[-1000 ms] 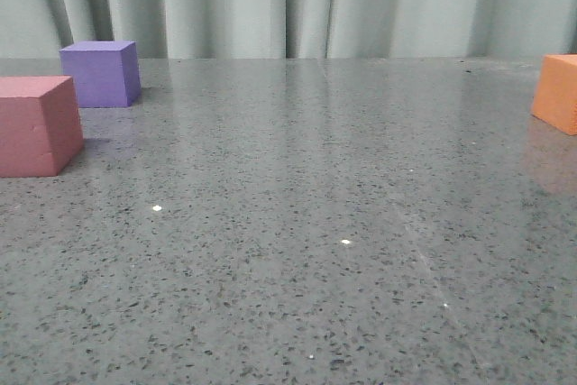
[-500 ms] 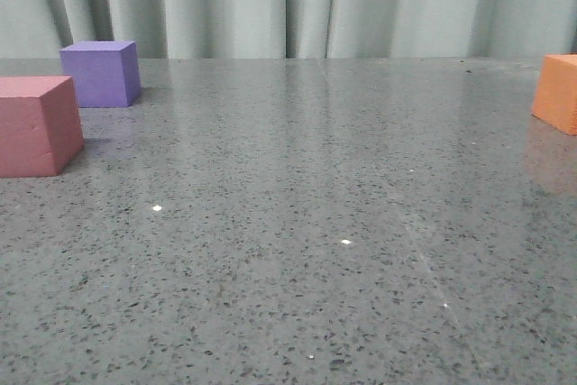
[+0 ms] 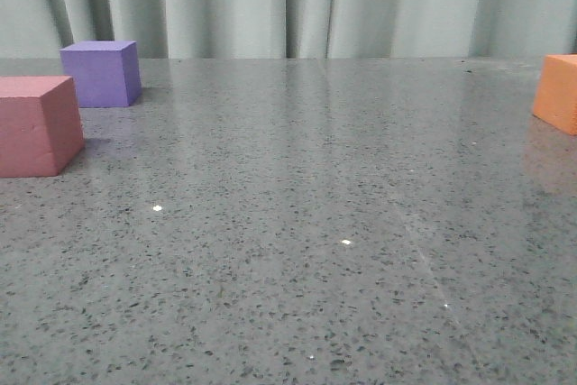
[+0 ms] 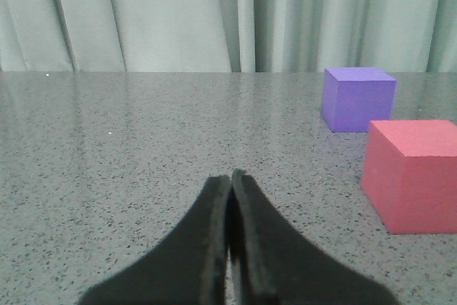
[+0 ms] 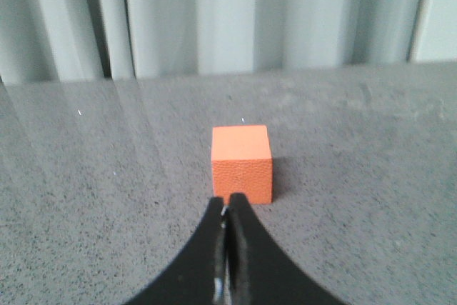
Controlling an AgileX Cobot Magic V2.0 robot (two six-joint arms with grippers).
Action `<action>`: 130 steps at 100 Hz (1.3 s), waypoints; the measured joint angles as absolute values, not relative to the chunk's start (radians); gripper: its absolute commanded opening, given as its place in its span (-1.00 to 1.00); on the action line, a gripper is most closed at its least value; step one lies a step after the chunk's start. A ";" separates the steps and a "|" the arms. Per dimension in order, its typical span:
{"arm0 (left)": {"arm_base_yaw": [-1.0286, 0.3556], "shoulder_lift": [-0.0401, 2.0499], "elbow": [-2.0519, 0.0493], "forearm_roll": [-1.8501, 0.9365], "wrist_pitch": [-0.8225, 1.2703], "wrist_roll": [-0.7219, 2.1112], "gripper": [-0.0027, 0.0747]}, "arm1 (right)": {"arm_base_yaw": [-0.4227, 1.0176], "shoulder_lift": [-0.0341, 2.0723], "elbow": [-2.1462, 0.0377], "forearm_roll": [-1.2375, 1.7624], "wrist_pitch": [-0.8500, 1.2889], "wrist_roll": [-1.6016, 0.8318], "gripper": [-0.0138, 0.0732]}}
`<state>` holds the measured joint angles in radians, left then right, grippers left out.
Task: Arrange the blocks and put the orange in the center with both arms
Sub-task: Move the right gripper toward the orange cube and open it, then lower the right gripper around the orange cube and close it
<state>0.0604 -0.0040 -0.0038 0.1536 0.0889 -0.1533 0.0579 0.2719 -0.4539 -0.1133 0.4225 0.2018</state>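
In the front view the pink-red cube sits at the left edge, the purple cube behind it, and the orange cube at the far right edge, partly cut off. Neither gripper shows there. In the left wrist view my left gripper is shut and empty, low over the table, with the pink-red cube and the purple cube ahead and off to one side. In the right wrist view my right gripper is shut and empty, its tips well above the table and still well short of the orange cube, which lies straight ahead.
The speckled grey table spreads wide between the cubes. A pale pleated curtain hangs behind the table's far edge.
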 measured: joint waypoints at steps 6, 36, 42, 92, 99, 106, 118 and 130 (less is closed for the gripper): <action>0.060 -0.004 -0.004 0.154 0.089 -0.153 -0.98 | 0.058 0.382 -0.570 -0.113 0.505 0.202 -0.84; 0.060 -0.004 -0.004 0.154 0.089 -0.153 -0.98 | 0.058 0.761 -0.855 -0.113 0.506 0.202 -0.84; 0.060 -0.004 -0.004 0.154 0.089 -0.153 -0.98 | 0.058 0.809 -0.858 -0.113 0.466 0.202 -0.83; 0.060 -0.004 -0.004 0.154 0.089 -0.153 -0.98 | 0.058 1.043 -0.862 -0.113 0.330 0.202 0.78; 0.060 -0.004 -0.004 0.154 0.089 -0.153 -0.98 | 0.058 1.073 -0.862 -0.113 0.322 0.202 0.78; 0.060 -0.004 -0.004 0.154 0.089 -0.153 -0.98 | 0.058 1.113 -0.869 -0.125 0.321 0.202 0.78; 0.060 -0.004 -0.004 0.154 0.089 -0.153 -0.98 | 0.058 1.190 -0.905 -0.149 0.320 0.202 0.78; 0.060 -0.004 -0.004 0.154 0.089 -0.153 -0.98 | 0.058 1.266 -0.955 -0.157 0.316 0.202 0.78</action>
<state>0.0604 -0.0040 -0.0038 0.1536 0.0889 -0.1533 0.0579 1.2661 -0.9552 -0.1569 0.3158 0.2018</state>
